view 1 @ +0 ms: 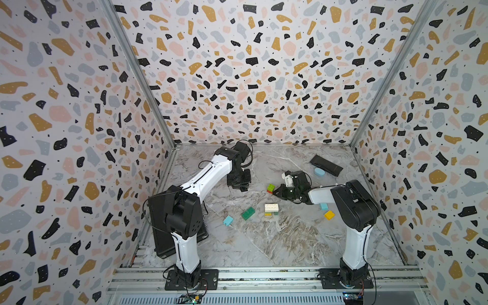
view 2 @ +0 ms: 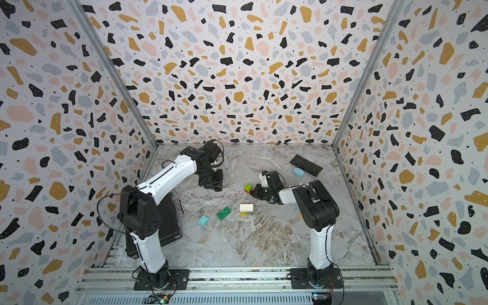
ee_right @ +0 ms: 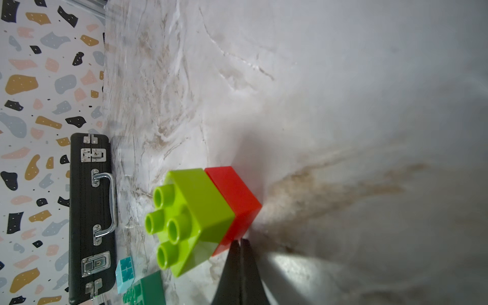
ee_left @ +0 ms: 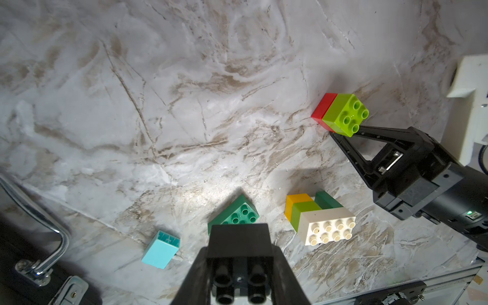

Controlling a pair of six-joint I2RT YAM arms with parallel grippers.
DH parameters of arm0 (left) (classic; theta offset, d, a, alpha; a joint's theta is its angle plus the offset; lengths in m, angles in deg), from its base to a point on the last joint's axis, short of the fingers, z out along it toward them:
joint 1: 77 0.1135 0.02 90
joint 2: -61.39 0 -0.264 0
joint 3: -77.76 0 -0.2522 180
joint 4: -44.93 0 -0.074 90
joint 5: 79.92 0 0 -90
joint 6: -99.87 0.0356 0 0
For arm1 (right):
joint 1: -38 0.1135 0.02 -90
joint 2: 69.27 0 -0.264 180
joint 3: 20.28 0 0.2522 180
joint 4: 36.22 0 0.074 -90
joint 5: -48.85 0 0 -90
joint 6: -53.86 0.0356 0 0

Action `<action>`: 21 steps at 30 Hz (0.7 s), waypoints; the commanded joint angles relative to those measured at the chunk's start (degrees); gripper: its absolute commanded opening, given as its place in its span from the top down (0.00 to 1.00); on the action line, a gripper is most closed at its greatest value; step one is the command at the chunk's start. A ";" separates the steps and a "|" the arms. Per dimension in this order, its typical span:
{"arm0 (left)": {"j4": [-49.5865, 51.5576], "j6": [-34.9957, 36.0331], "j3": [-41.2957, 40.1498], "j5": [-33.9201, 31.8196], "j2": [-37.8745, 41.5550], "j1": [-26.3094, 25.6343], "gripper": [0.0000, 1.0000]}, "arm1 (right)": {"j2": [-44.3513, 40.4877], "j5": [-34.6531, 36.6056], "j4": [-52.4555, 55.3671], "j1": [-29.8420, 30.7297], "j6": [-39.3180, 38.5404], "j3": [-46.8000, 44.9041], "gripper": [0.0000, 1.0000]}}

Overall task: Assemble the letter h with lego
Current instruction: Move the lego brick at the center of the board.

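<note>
My left gripper [ee_left: 239,253] is shut on a black lego brick [ee_left: 239,237] and holds it above the table's back left [view 1: 243,188]. A lime brick stacked on a red one [view 1: 270,188] [ee_left: 343,116] [ee_right: 195,211] stands mid-table. My right gripper [ee_right: 239,241] [view 1: 275,191] is shut and empty, its tips touching the red brick's lower edge. Nearer the front sits a long white brick [view 1: 271,208] [ee_left: 327,227] on yellow, lime and dark green bricks. A loose dark green brick [view 1: 248,212] [ee_left: 235,211] and a light blue one [view 1: 228,220] [ee_left: 161,249] lie to its left.
A yellow brick [view 1: 329,215] and a light blue brick [view 1: 324,206] lie by the right arm. A flat black case [view 1: 325,165] and a pale-blue oval thing [view 1: 319,172] rest at the back right. A black briefcase [ee_right: 91,216] [view 1: 163,243] lies along the left wall.
</note>
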 commanded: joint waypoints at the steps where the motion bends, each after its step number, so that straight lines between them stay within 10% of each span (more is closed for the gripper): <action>1: -0.11 0.28 2.06 1.08 -0.51 -0.04 1.00 | 0.29 3.17 5.84 0.25 -2.48 0.79 1.00; 21: -0.26 5.07 4.61 -2.67 -1.54 -3.40 1.00 | 7.13 3.09 12.11 0.81 -3.61 9.50 1.00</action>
